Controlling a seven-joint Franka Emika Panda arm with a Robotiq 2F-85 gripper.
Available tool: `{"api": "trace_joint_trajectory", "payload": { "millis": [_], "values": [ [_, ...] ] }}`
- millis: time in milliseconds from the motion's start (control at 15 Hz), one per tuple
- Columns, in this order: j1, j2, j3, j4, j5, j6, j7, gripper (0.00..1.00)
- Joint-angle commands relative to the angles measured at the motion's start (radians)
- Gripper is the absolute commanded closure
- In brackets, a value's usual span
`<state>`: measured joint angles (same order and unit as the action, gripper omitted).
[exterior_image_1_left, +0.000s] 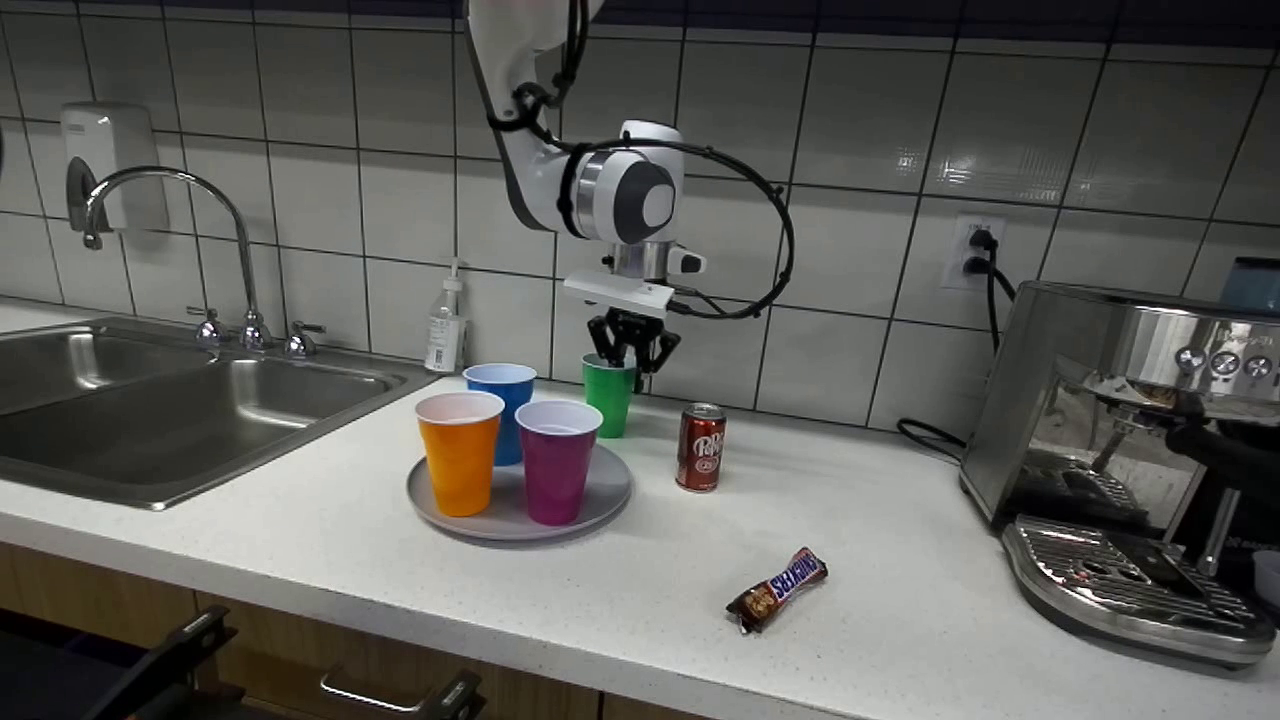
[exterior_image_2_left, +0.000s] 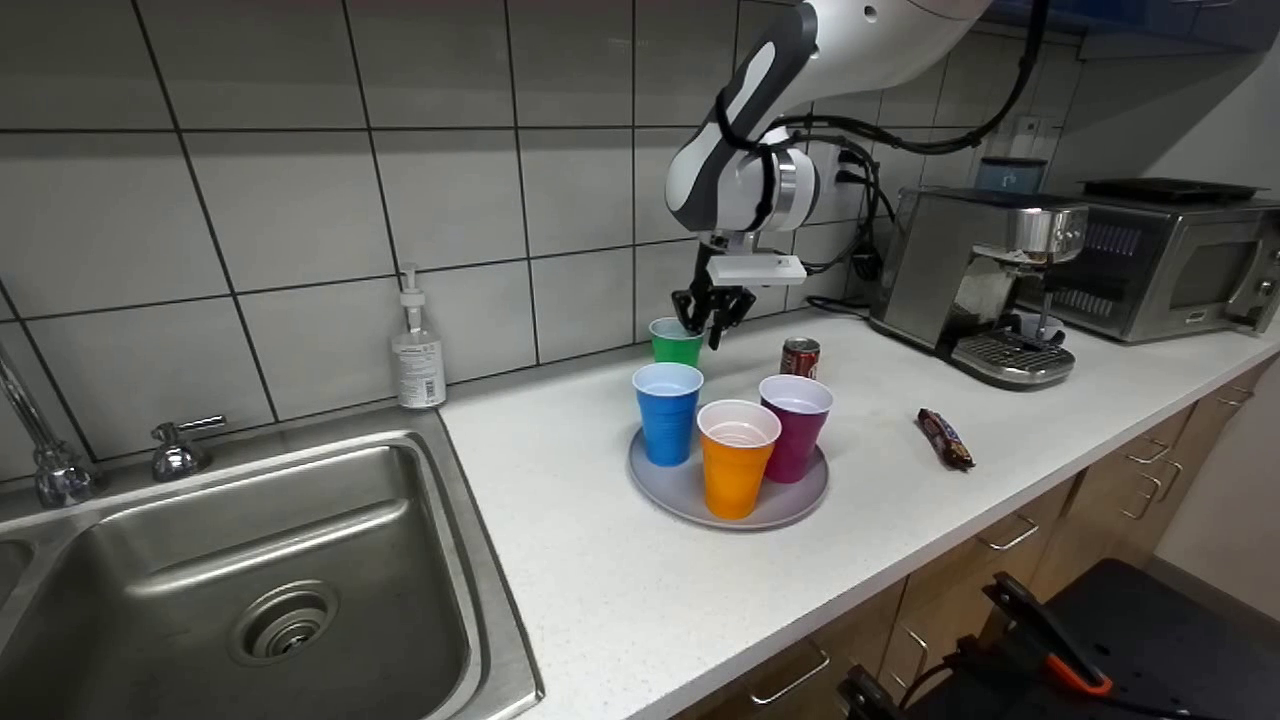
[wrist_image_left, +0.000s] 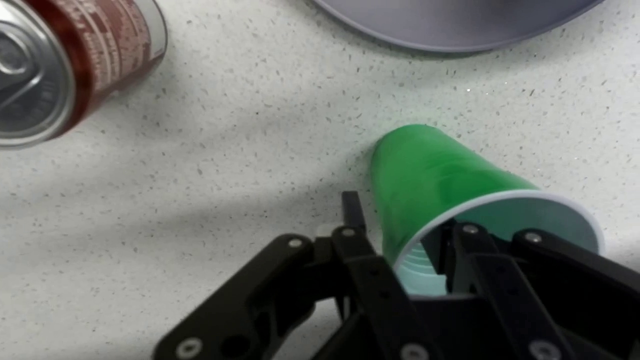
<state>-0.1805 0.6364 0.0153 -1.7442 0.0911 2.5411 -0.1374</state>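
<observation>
A green cup (exterior_image_1_left: 608, 408) stands upright by the tiled wall in both exterior views, white inside. My gripper (wrist_image_left: 397, 230) straddles its rim from above: in the wrist view one finger is inside the green cup (wrist_image_left: 425, 170), the other outside. Gaps show between the fingers and the cup wall, so the jaws stand apart. A red Dr Pepper can (exterior_image_1_left: 700, 450) is close by, to the cup's right in an exterior view. In front of the green cup, a grey plate (exterior_image_1_left: 612, 490) carries an orange cup (exterior_image_1_left: 460, 465), a purple cup (exterior_image_1_left: 558, 470) and a blue cup (exterior_image_2_left: 666, 420).
A Snickers bar (exterior_image_1_left: 778, 590) lies near the counter's front edge. The steel sink (exterior_image_2_left: 505, 600) and a soap bottle (exterior_image_2_left: 418, 365) are on one side. Opposite stand a coffee machine (exterior_image_1_left: 1075, 400) and a microwave (exterior_image_2_left: 1165, 265). The tiled wall (exterior_image_1_left: 840, 340) rises close behind the gripper.
</observation>
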Motion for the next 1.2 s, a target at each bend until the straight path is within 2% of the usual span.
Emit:
{"api": "trace_joint_trajectory", "payload": {
  "millis": [0,67,600,1133],
  "values": [
    [-0.008,-0.005,0.01,0.009,0.019,-0.022,-0.02,0.97],
    [-0.012,-0.005,0.012,0.009,0.021,-0.023,-0.026,1.0],
    [-0.036,-0.041,0.028,-0.011,0.07,-0.015,-0.06,0.99],
    [-0.004,-0.135,0.01,-0.095,0.08,0.024,-0.02,0.99]
  ]
}}
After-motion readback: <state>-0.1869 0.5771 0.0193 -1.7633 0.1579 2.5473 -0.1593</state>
